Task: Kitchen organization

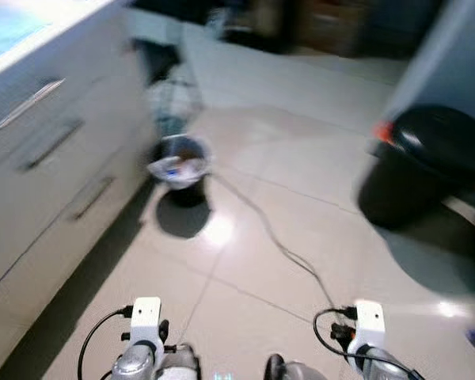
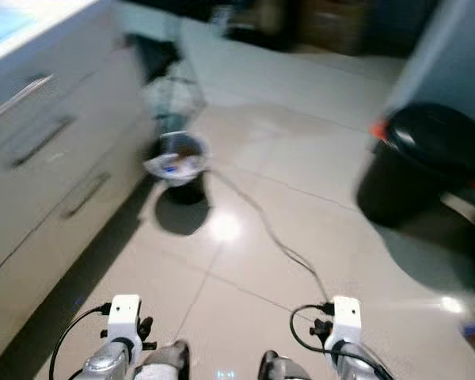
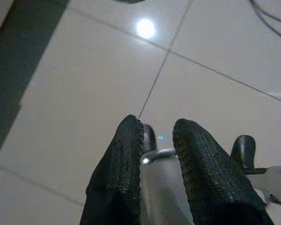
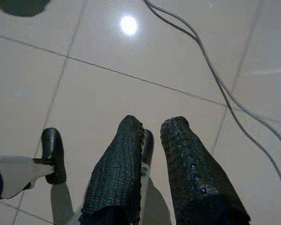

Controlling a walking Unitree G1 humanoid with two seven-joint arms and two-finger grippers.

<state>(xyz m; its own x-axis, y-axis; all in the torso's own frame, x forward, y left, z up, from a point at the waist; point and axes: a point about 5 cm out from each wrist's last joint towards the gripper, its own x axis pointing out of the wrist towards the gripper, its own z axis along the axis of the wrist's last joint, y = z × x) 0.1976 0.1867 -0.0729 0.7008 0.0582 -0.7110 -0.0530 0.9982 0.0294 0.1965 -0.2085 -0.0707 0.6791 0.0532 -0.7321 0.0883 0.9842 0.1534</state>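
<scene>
This reads as a walking step, nothing in hand yet; the head views are blurred. Left to right: the drawer fronts (image 1: 51, 170) run along the left edge of the floor (image 1: 245, 261); a small lined bin (image 1: 180, 162) stands at their foot; a cable (image 1: 273, 241) trails across the tiles; a black lidded bin (image 1: 427, 162) sits by the right edge. The left gripper (image 3: 157, 140) and right gripper (image 4: 152, 133) hang low — fingers slightly parted, empty. Which item needs organizing — unclear; the next move calls for approaching the cabinets.
</scene>
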